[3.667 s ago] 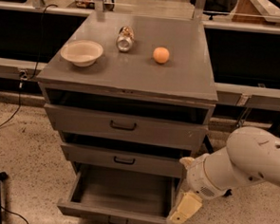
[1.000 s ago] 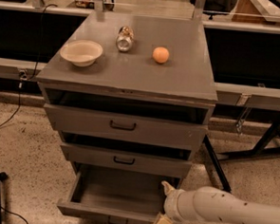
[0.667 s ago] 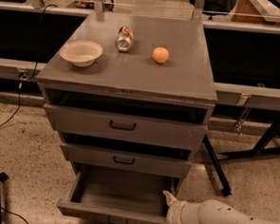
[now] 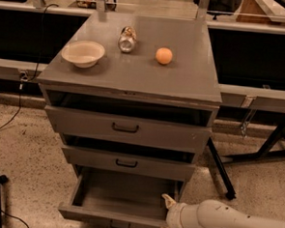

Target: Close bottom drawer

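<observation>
The gripper (image 4: 167,217) sits low at the front right corner of the bottom drawer (image 4: 114,195); it is open. That drawer stands pulled well out of the grey cabinet (image 4: 135,79). On the cabinet top rest a bowl (image 4: 83,53), a tipped can (image 4: 127,39) and an orange (image 4: 164,56).

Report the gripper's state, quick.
Gripper: open. It is at the front right corner of the open bottom drawer.
</observation>
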{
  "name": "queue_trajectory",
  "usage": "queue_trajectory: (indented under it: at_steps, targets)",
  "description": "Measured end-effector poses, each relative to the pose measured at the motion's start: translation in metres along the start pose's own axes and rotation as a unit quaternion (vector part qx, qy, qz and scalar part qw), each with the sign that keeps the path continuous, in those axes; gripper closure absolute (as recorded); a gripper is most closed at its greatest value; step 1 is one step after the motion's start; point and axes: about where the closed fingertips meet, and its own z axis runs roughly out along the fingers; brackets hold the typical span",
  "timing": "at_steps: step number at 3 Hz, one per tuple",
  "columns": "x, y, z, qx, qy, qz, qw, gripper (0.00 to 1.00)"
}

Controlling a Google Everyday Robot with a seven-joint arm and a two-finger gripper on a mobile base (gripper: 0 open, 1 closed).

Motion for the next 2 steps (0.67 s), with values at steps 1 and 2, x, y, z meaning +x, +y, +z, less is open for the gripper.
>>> queue_trajectory:
  at_steps: [1, 2]
  targets:
    - [0.011, 0.008, 0.04, -0.035, 0.005, -0.044, 0.9984, 0.0]
    - [0.031, 0.013, 0.077, -0.047, -0.01, -0.064, 0.9968, 0.0]
